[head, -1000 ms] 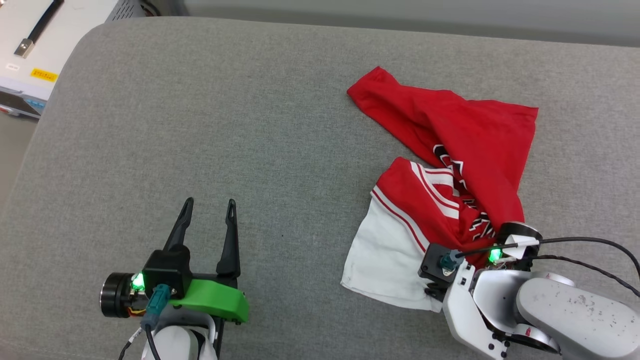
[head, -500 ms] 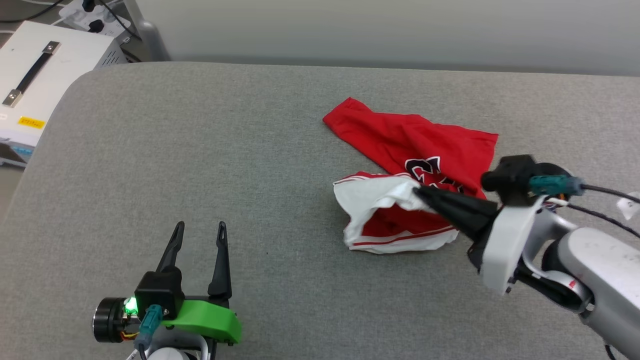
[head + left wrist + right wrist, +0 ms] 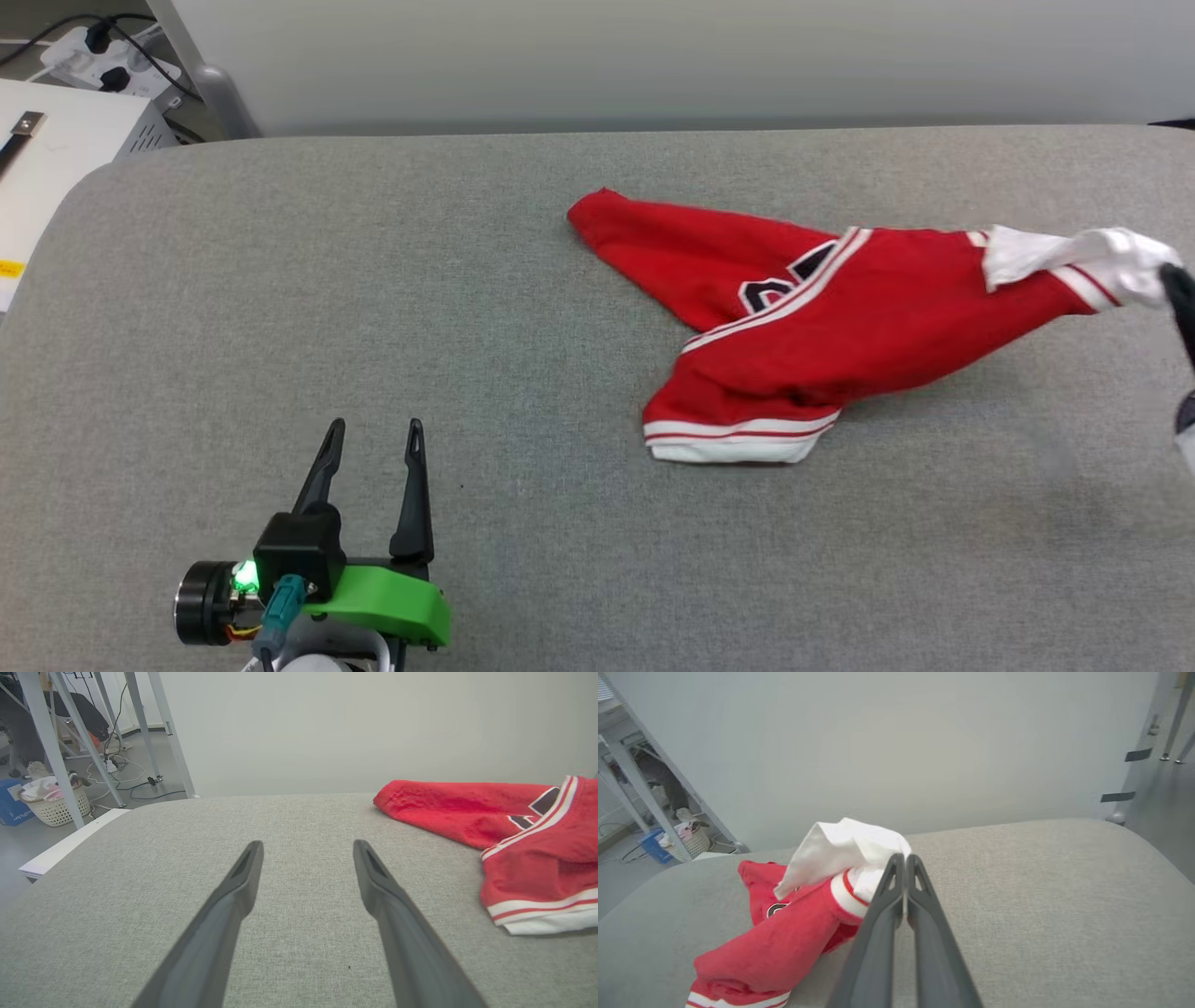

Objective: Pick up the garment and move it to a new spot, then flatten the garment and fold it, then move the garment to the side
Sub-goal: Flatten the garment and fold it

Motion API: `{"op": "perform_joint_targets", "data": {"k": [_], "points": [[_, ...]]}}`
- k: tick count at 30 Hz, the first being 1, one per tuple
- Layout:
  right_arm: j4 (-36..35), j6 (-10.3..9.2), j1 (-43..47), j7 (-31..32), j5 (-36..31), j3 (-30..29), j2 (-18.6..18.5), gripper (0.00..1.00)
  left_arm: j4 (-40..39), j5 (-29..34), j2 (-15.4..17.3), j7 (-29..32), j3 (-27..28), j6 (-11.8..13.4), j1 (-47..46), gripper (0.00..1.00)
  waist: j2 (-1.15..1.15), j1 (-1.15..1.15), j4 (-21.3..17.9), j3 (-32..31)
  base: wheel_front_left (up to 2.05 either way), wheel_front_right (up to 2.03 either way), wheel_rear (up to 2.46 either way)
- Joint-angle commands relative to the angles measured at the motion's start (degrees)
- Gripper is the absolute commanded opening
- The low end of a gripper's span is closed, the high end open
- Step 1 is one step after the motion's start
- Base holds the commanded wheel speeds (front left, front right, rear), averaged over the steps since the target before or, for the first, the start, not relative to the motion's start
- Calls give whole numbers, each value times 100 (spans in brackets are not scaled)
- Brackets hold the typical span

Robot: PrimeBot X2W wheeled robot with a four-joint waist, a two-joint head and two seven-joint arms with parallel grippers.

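Observation:
The garment (image 3: 840,327) is a red shirt with white edges and striped trim, stretched out across the right half of the grey cushion (image 3: 373,308). My right gripper (image 3: 1172,280), at the right edge of the head view, is shut on its white edge (image 3: 1092,257) and holds that end lifted. In the right wrist view the closed gripper (image 3: 903,858) pinches the white cloth (image 3: 845,847), and the red body (image 3: 784,947) trails down to the left. My left gripper (image 3: 373,429) stands open at the lower left, well apart from the garment (image 3: 528,835); its fingers (image 3: 243,877) hold nothing.
A white box (image 3: 47,159) with a power strip (image 3: 103,56) behind it stands off the cushion's far left corner. A pale wall runs along the back edge. Metal frame legs (image 3: 51,746) and a basket (image 3: 53,802) stand on the floor beyond.
My right gripper has pulled the white edge up and far to the right, stretching the crumpled garment out. The head camera has tilted up. The left gripper has stayed put.

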Motion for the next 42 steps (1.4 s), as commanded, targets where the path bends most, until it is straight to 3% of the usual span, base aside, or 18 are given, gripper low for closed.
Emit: {"op": "perform_joint_targets", "data": {"k": [1,11,17,21,22,23,24,35,42], "points": [[275,-4,125,-106,59,-307,74,0,-11,4,-23,-34,-4,37,-22,100,0,0,-8,52,0,0,0],[2625,-4,504,-319,53,-2059,384,0,31,-20,-24,-34,-77,44,-114,100,0,0,85,207,0,0,0],[3759,-4,626,-86,-98,-2265,626,0,41,-33,-24,-34,-83,70,-121,100,0,0,98,226,0,0,0],[4022,-4,580,-135,-188,-2208,761,0,53,-31,-24,-34,-101,89,-114,100,0,0,65,202,0,0,0],[4007,-4,556,-222,-216,-2193,765,6,60,-23,-24,-34,-103,88,-110,100,0,0,55,182,0,0,0],[3977,-4,536,-301,-239,-2184,762,32,63,-13,-24,-34,-99,85,-106,100,0,0,45,164,0,0,0],[3930,-4,515,-385,-260,-2181,752,97,64,-1,-24,-34,-96,81,-101,100,0,0,39,146,0,0,0],[2515,-4,524,-810,-926,-2326,579,100,54,107,-24,-34,-27,21,30,100,0,0,52,-85,0,0,0],[454,-4,378,-549,-2055,-2296,609,100,12,136,-24,-34,-36,22,85,100,0,0,121,-142,0,0,0]]}}
